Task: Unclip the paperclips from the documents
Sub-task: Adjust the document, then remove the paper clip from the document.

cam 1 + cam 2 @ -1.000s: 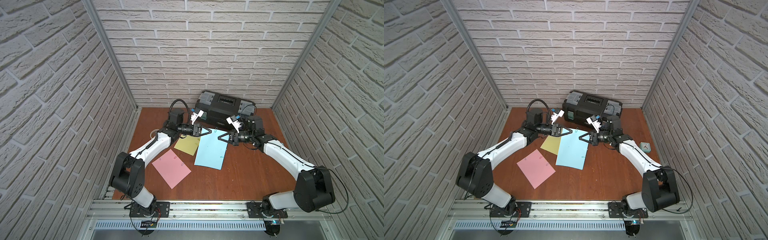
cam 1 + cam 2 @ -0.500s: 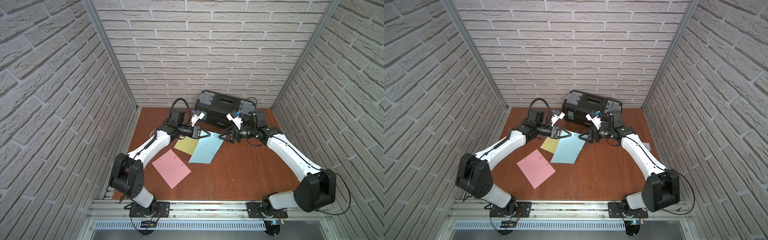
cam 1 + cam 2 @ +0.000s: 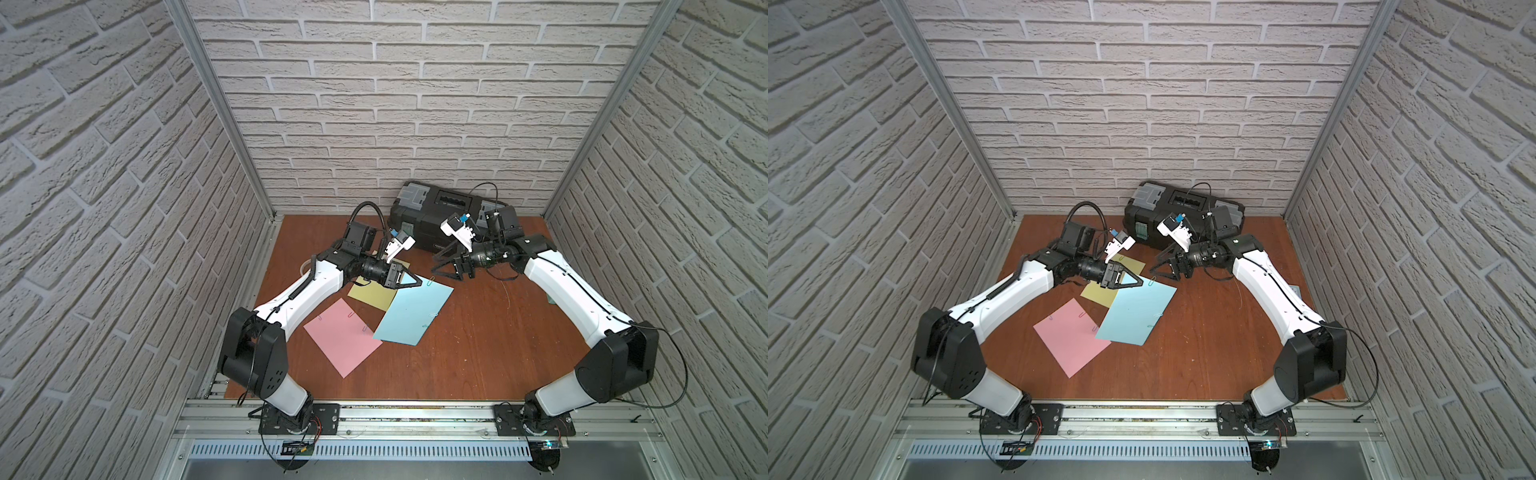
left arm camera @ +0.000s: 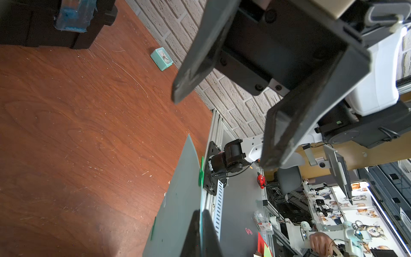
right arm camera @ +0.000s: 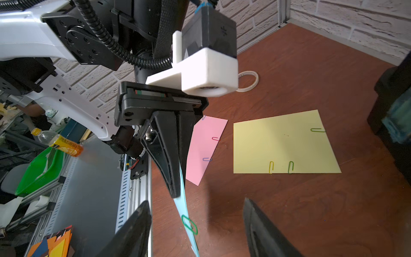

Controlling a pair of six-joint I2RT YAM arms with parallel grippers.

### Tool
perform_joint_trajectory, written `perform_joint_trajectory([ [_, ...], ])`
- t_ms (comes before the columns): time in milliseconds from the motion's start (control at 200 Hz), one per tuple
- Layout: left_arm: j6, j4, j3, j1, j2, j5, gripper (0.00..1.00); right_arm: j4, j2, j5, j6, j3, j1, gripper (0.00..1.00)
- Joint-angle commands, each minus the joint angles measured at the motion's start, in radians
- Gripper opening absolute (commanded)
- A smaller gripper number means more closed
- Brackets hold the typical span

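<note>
Right gripper (image 5: 195, 204) faces the green bent-wire paperclip (image 5: 189, 224) on the lifted light blue rectangular paper sheet (image 3: 411, 316).
Left gripper (image 3: 419, 284) is closed on that sheet's far corner, holding the edge raised. The paperclip sits on the same edge, just beyond the left gripper's tip, its long axis crossing the edge. Right gripper stands just off that edge, jaws spread and empty, the paperclip roughly in line between them. Judgement: the right arm is free and nearer, and the pull should run outward along the clip's axis.
</note>
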Motion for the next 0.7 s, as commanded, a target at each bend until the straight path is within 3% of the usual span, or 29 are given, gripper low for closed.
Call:
perform_joint_trajectory([
  [0, 0.050, -0.012, 0.004, -0.003, -0.046, 0.025, 0.00, -0.063, 0.029, -0.066, -0.062, 0.029, 0.015, 0.61],
  [475, 0.058, -0.019, -0.007, -0.001, -0.049, 0.034, 0.00, -0.076, 0.028, -0.130, -0.080, -0.019, 0.022, 0.38],
  [695, 0.059, -0.021, -0.015, 0.007, -0.055, 0.034, 0.00, -0.077, 0.002, -0.140, -0.079, -0.054, 0.019, 0.34],
])
